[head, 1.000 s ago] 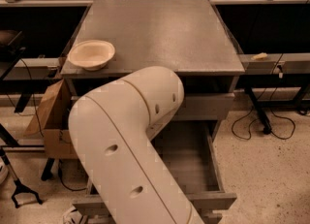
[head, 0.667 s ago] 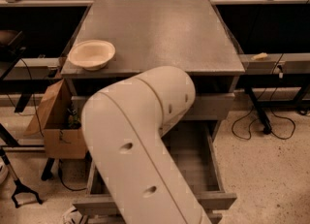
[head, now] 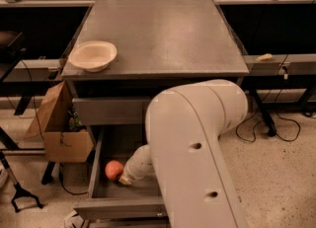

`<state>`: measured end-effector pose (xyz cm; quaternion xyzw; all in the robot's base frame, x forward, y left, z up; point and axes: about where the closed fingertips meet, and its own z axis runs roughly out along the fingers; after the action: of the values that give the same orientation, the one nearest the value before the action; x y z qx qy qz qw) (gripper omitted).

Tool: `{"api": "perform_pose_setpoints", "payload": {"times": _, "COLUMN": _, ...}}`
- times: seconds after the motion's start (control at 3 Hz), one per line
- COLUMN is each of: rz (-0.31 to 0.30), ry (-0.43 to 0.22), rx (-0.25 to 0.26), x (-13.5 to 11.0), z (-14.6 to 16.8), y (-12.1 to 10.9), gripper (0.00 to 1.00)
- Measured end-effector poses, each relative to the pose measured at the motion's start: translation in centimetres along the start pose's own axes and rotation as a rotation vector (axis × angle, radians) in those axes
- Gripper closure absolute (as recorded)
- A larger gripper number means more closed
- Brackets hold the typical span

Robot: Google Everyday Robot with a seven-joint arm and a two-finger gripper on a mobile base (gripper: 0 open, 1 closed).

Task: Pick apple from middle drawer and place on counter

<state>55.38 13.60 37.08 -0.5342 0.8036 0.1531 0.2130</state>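
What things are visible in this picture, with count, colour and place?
counter: one, grey, top centre.
bowl: one, cream, on the counter's front left corner.
middle drawer: one, grey, open below the counter.
apple: one, red-orange, inside the middle drawer, left side.
cardboard box: one, brown, on the floor left of the drawer.
cables: several, black, on the floor at right.
arm: one, cream-white, extends down into the drawer.
gripper: one, pale, in the drawer beside the apple.
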Motion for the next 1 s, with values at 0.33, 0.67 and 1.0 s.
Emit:
{"api": "perform_pose_setpoints", "payload": {"times": 0.33, "rz": -0.057, "ry": -0.007, "rx": -0.046, "x": 0.65, "z": -0.42, "y": -0.29, "gripper": 0.02}}
{"api": "perform_pose_setpoints", "payload": {"times": 0.67, "rz": -0.075, "ry": -0.002, "rx": -0.067, "x": 1.13, "z": -0.52, "y": -0.68, "gripper": 0.0}}
{"api": "perform_pose_setpoints", "payload": {"times": 1.0, "rz": -0.095, "ry": -0.033, "rx": -0.107, "x": 1.41, "z": -0.54, "y": -1.07, "gripper": 0.0}}
